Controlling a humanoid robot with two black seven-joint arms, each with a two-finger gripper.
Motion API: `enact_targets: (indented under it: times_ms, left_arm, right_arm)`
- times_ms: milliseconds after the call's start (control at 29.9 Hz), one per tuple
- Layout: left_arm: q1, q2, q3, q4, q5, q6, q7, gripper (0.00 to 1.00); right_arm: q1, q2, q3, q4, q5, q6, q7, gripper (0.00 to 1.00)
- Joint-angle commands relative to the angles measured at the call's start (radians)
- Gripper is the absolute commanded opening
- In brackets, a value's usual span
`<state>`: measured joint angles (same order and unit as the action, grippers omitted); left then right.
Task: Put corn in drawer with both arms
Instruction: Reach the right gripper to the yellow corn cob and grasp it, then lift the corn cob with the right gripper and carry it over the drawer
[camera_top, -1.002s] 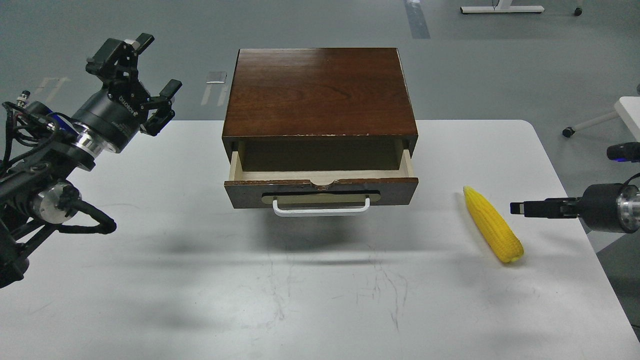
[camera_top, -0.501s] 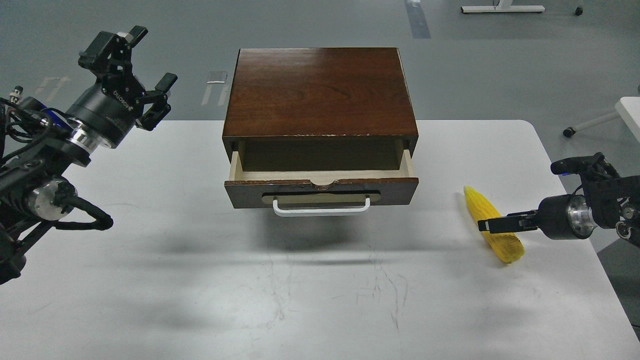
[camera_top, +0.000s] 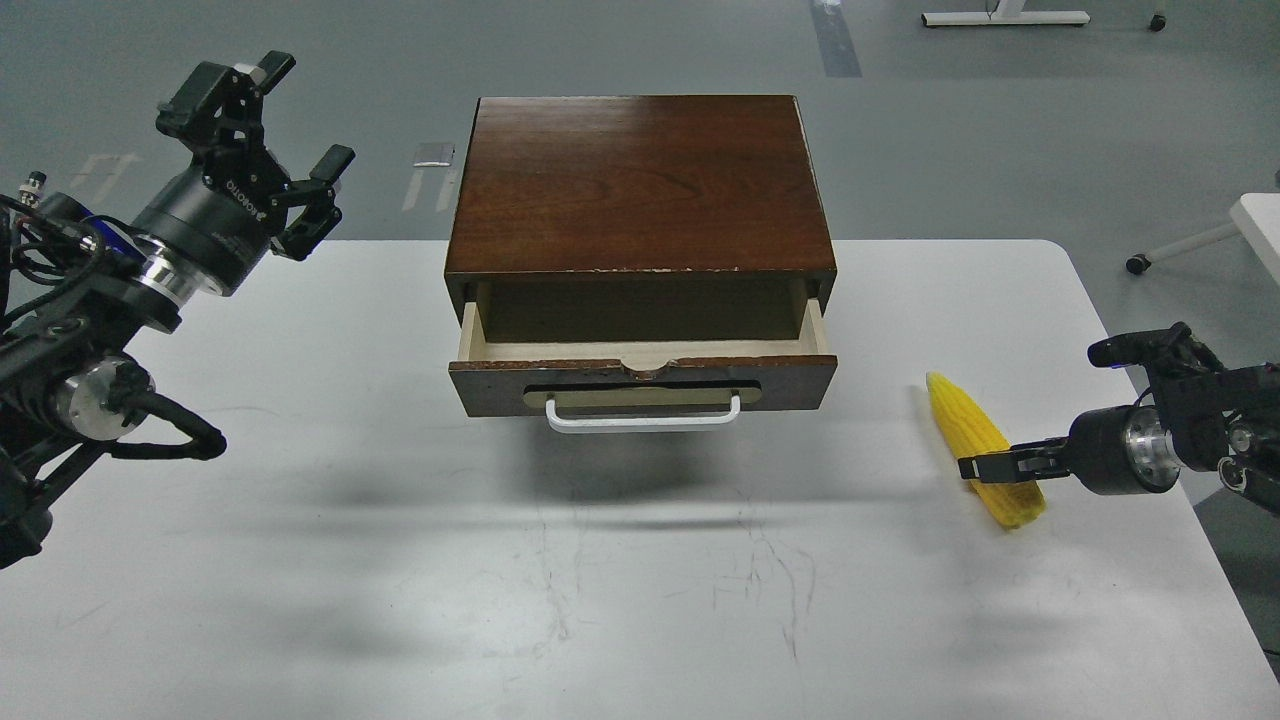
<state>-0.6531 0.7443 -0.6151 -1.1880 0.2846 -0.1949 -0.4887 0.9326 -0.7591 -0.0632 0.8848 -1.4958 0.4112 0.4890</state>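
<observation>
Right claw (camera_top: 985, 467) sits over the corn's (camera_top: 975, 432) thick end, right of the drawer (camera_top: 640, 375); grip state unclear. Centre fingers across the cob before clenching. Left claw (camera_top: 270, 130) spread, empty.

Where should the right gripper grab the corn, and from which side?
Take the corn across its thick lower half, coming from its right, where the right gripper already is. It lies flat on the table, tip pointing away, so the tapered end would likely slip.
</observation>
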Motion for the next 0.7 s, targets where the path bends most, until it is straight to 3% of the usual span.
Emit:
enact_targets:
  times_ms: [0,134,334,501,668]
  left_arm:
    - [0.000,-0.002,0.000,0.001,0.001,0.000,0.000,0.99]
    - [0.000,-0.002,-0.002,0.001,0.001,0.000,0.000,0.99]
    - [0.000,-0.003,-0.012,0.001,0.001,0.000,0.000,0.99]
    - [0.000,-0.002,-0.014,0.001,0.001,0.000,0.000,0.99]
    - [0.000,-0.002,-0.014,0.001,0.001,0.000,0.000,0.99]
  right_arm:
    - [0.099,-0.048,0.003,0.046,0.000,-0.002,0.000,0.01]
    - [0.265,-0.120,0.002,0.135,0.000,-0.002,0.000,0.01]
    - [0.546,-0.106,-0.050,0.167,0.000,0.006,0.000,0.01]
    - [0.822,0.079,-0.248,0.166,0.000,0.003,0.000,0.02]
    - [0.897,0.243,-0.302,0.186,-0.003,-0.003,0.000,0.02]
